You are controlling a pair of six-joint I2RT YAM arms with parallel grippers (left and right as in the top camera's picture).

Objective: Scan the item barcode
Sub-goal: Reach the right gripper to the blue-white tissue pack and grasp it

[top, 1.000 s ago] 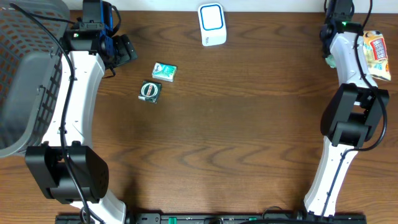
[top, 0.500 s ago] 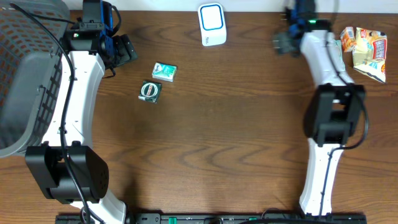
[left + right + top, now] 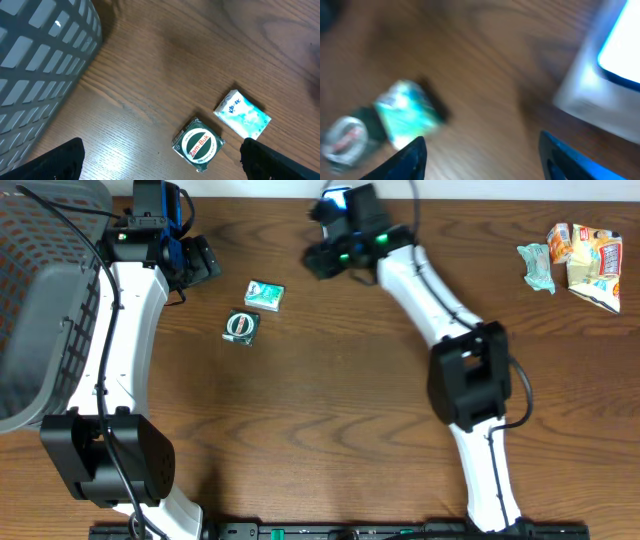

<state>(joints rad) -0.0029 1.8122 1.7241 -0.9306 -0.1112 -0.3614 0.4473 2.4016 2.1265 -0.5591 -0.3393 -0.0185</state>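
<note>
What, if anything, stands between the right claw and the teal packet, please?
Nothing visible does. Only bare table lies between the right claw and the packet. The tin sits beyond the packet, on its far side, and the scanner is on the claw's other side, out of the path.

The bench (image 3: 330, 400) is dark brown wood, smooth with a soft sheen, and the basket (image 3: 40, 300) at ten o'clock is matt grey plastic moulded in a lattice. The small green pack (image 3: 198, 144) has a glossy printed face, tin or card I cannot tell, and the pale blue packet (image 3: 242, 114) wears a slick wrapper. The scanner (image 3: 592, 95) at twelve o'clock is smooth white plastic; the snack wrappers (image 3: 585, 255) at two o'clock are crinkled shiny film.
</note>
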